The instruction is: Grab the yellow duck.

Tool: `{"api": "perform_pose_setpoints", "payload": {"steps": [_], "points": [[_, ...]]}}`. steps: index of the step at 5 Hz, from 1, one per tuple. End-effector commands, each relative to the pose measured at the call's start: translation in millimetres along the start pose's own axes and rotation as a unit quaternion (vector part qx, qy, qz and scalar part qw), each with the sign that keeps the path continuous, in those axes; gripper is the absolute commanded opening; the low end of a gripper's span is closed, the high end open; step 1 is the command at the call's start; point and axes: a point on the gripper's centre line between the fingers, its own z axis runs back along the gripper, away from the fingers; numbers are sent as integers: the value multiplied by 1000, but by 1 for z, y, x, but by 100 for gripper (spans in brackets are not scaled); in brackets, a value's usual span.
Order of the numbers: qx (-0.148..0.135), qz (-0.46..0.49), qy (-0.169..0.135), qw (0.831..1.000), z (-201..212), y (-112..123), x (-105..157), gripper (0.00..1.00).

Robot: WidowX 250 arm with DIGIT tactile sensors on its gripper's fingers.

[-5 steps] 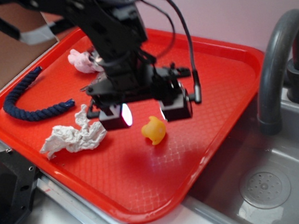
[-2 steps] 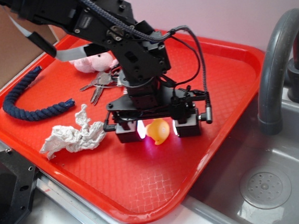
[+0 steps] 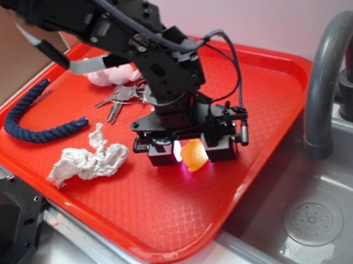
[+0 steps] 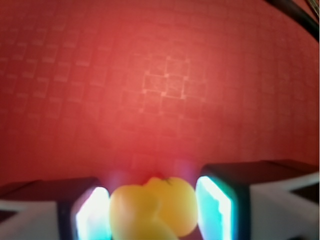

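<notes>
The yellow duck (image 3: 194, 154) sits between the two fingers of the hand (image 3: 192, 153), low on the red tray (image 3: 266, 93), a little right of its middle. In the wrist view the duck (image 4: 152, 210) fills the gap between the lit pads (image 4: 214, 206), and both pads seem to touch its sides, so the hand is nearly closed around it. The duck is not lifted from the tray. The black arm (image 3: 124, 31) comes from the upper left and bends down, so the hand points almost straight down at the tray.
</notes>
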Motion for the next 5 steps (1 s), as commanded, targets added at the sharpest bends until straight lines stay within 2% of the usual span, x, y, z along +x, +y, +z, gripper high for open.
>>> {"api": "perform_pose_setpoints", "payload": {"steps": [1, 2, 3, 4, 5], "points": [[-86, -99, -5, 991, 91, 23, 45, 0], [-102, -154, -3, 983, 141, 35, 56, 0], [-107, -166, -51, 979, 192, 57, 57, 0], [-101, -174, -50, 978, 209, 62, 47, 0], [-71, -157, -34, 984, 207, 61, 41, 0]]}}
